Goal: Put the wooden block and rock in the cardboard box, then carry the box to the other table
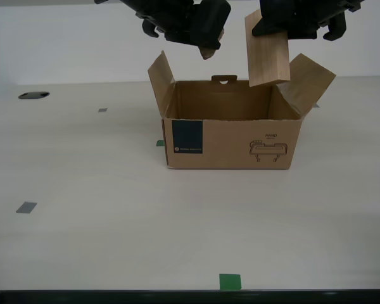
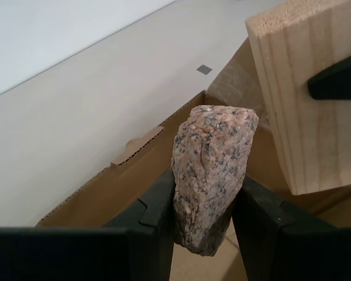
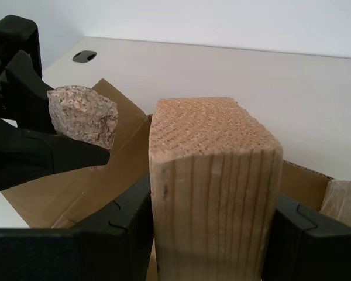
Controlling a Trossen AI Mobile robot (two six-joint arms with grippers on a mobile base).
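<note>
Green tape mark (image 1: 230,282) on surface (image 1: 82,247) before cardboard box (image 1: 234,142) | my first gripper (image 3: 213,234) fingers pinching wooden block (image 1: 268,56) above box | my second gripper (image 2: 202,225) fingers pinching rock (image 2: 212,172) above box

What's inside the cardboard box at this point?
Nothing can be seen inside the cardboard box: only bare inner walls show. Its floor is hidden behind the front wall. The rock and wooden block hang above the opening, each gripped in a hand.
</note>
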